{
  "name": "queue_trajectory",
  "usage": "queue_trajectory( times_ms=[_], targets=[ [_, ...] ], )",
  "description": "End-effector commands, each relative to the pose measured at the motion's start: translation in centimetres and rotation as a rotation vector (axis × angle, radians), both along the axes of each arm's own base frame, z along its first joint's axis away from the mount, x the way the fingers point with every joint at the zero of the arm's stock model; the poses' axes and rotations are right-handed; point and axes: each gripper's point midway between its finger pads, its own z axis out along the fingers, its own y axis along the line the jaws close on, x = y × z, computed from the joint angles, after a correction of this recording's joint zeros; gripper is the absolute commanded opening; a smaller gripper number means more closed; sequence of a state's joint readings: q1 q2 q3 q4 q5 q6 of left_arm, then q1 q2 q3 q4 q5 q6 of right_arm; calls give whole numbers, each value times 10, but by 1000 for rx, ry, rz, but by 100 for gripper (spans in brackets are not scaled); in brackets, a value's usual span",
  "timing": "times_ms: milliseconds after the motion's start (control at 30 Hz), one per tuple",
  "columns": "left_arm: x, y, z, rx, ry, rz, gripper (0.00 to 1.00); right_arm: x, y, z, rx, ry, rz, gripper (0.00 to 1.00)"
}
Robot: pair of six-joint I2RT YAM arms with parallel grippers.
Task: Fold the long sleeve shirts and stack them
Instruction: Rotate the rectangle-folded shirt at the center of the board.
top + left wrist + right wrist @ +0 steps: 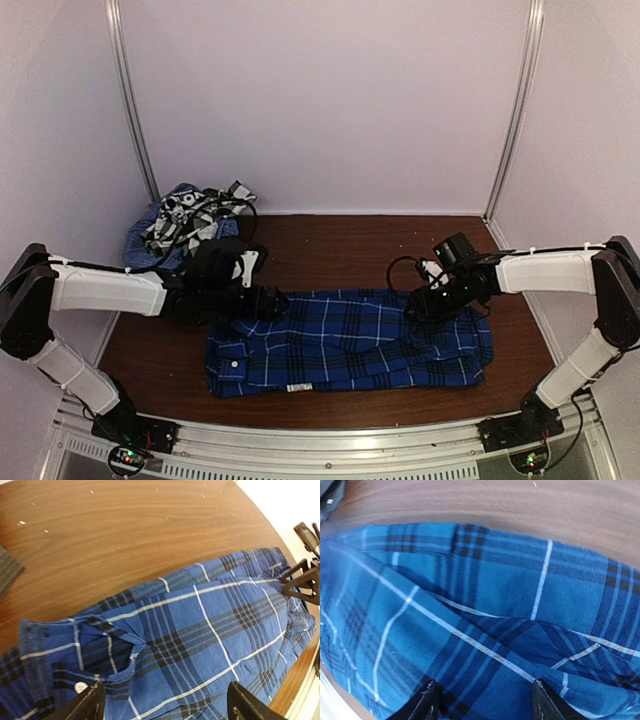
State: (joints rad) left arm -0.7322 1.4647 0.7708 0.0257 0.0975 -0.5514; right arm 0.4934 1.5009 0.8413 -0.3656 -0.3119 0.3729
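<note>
A royal-blue plaid shirt (350, 345) lies folded into a wide rectangle in the middle of the brown table, its white neck label at the front edge. More long sleeve shirts, black-and-white plaid and pale-blue check, sit bunched in a pile (180, 225) at the back left. My left gripper (275, 303) hovers over the shirt's back left edge; in the left wrist view (165, 706) it is open, with cuff and button below. My right gripper (420, 305) is over the back right edge, open above folded cloth (485, 630), fingers (427, 705) apart.
White walls with metal corner posts (135, 110) close in the table on three sides. A metal rail (330, 445) runs along the near edge between the arm bases. Bare brown wood (340, 250) shows behind the shirt. A dark cloth edge (7, 570) shows at the left.
</note>
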Motion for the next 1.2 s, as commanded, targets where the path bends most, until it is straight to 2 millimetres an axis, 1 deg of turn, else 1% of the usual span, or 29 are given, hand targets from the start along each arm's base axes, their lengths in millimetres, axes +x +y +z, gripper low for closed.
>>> queue_trajectory(
  times_ms=[0,33,200,267,333,467,500,567,633,667,733,800,867,900,933,1000,1067,1133,1167],
  targets=[
    [1,-22,-7,-38,4,-93,85,6,-8,-23,-58,34,-63,64],
    [1,-20,-19,-11,23,-89,85,6,-11,-28,-74,46,-74,64],
    [-3,-5,-60,101,97,-50,85,17,-25,-55,-197,81,-107,64],
    [-7,1,-71,127,119,-44,85,27,-28,-58,-240,71,-116,64],
    [-11,5,-78,140,131,-44,85,39,-30,-58,-277,50,-122,65],
    [-22,10,-88,156,160,-50,85,72,-29,-52,-353,-20,-99,65],
    [-27,11,-91,159,172,-52,85,81,-27,-55,-381,-36,-71,65],
    [-35,10,-94,165,185,-63,85,105,-21,-48,-418,-78,-49,66],
    [-45,4,-97,175,193,-83,85,127,-16,-54,-467,-98,-11,66],
    [-50,1,-99,179,198,-93,85,138,-11,-54,-477,-115,3,67],
    [-62,-12,-102,183,206,-127,85,161,5,-58,-467,-138,51,68],
    [-75,-26,-106,195,214,-166,84,180,21,-61,-457,-150,96,68],
    [-89,-43,-107,197,218,-204,84,198,35,-59,-447,-172,132,68],
    [-94,-51,-106,196,217,-218,84,209,41,-50,-437,-201,131,68],
    [-103,-61,-104,195,212,-248,84,214,45,-45,-436,-218,143,68],
    [-113,-80,-94,177,185,-297,84,222,50,-28,-429,-264,161,69],
    [-123,-102,-78,155,142,-370,84,223,51,-4,-417,-316,161,70],
    [-133,-123,-61,132,83,-461,84,221,49,23,-406,-372,154,72],
    [-137,-128,-56,143,62,-499,84,217,47,34,-402,-392,149,73]
  ],
)
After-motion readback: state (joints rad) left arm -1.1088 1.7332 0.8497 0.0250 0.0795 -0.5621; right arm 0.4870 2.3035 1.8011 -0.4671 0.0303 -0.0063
